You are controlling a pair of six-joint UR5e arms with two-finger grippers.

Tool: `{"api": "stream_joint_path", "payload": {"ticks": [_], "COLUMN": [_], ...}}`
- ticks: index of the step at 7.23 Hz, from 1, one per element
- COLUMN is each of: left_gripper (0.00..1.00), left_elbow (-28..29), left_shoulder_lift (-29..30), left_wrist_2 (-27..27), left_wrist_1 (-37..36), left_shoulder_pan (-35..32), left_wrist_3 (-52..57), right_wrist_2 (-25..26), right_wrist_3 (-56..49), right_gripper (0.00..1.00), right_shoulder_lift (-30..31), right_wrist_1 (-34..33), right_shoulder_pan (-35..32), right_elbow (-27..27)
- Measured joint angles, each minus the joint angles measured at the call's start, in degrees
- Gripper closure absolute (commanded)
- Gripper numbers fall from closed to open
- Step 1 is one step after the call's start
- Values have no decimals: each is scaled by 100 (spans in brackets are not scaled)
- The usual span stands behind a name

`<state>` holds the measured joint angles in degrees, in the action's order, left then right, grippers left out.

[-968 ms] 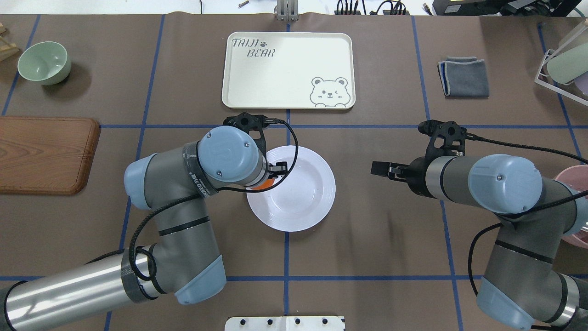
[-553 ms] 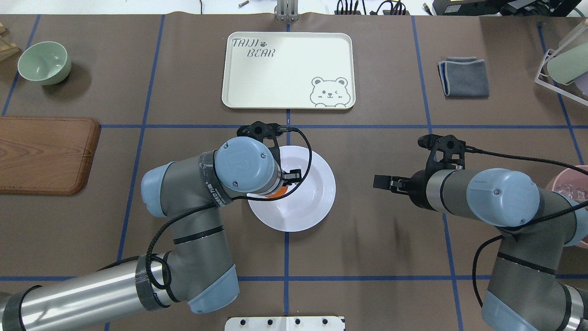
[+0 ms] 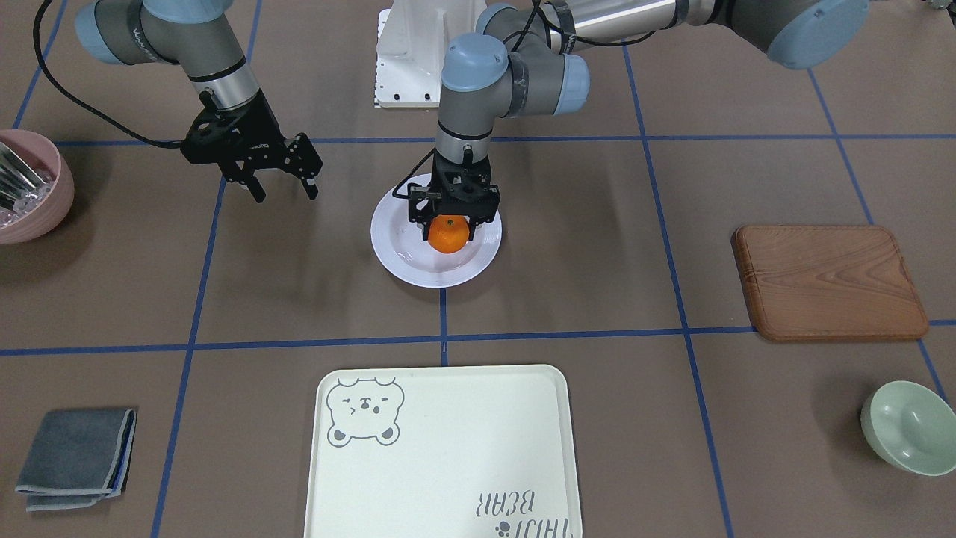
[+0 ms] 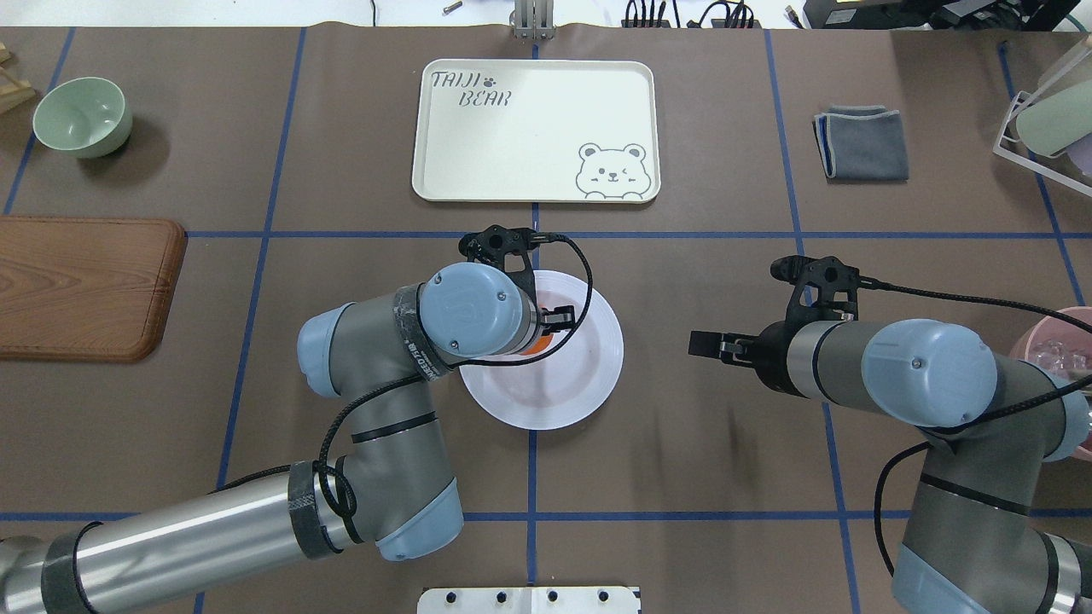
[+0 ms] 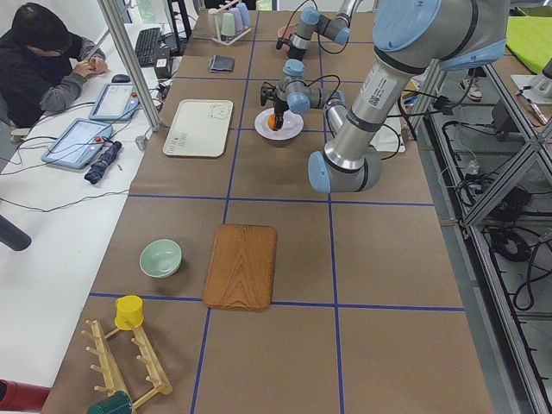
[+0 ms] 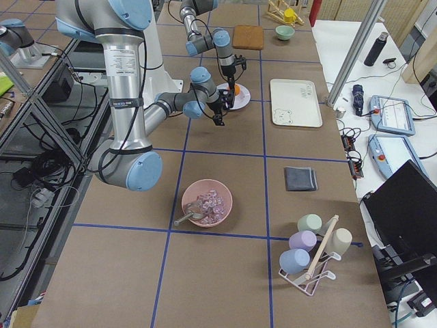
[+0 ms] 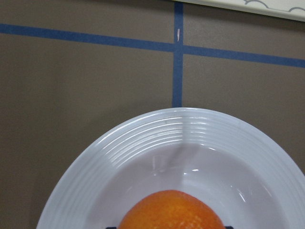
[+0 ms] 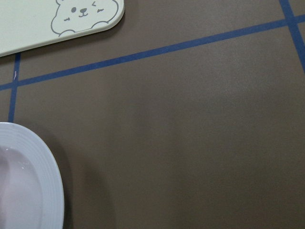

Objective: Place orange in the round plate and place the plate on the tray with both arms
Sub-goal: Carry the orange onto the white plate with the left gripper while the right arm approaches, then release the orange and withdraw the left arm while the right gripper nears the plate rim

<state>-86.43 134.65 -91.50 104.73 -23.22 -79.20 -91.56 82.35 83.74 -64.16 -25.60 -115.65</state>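
Moving on from the rim over the last second, your left gripper [image 3: 449, 223] is now hanging over the middle of the round plate [image 3: 437, 275], pinching the orange [image 3: 448, 235] between its fingers directly below the wrist. Off to that gripper's right, clear of the plate's edge, your right gripper [image 3: 286, 196] is hovering with its fingers spread on nothing. The tray [image 3: 448, 448] is lying well ahead of both tools, past the blue tape line [image 3: 597, 335].
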Motion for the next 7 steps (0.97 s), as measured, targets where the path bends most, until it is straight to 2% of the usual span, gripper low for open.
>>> {"api": "stream_joint_path", "payload": {"ticks": [2, 4, 5, 7], "left_gripper": [1, 1, 1, 1], "left_elbow": [-102, -533, -836, -1263], "left_shoulder_lift": [20, -126, -393, -1146], "left_wrist_2": [175, 72, -274, -1266], "left_wrist_1": [15, -126, -321, -604], "left_shoulder_pan": [1, -206, -530, -1644], "left_wrist_3": [22, 505, 1012, 2653], "right_wrist_2": [27, 112, 210, 521], "right_wrist_3": [8, 62, 293, 924], "right_gripper": [0, 0, 0, 2], "right_shoulder_lift": [-21, -67, -146, -342], "right_wrist_1": [6, 34, 55, 68], "right_shoulder_pan": [28, 104, 167, 370], "right_elbow": [-1, 1, 9, 11]}}
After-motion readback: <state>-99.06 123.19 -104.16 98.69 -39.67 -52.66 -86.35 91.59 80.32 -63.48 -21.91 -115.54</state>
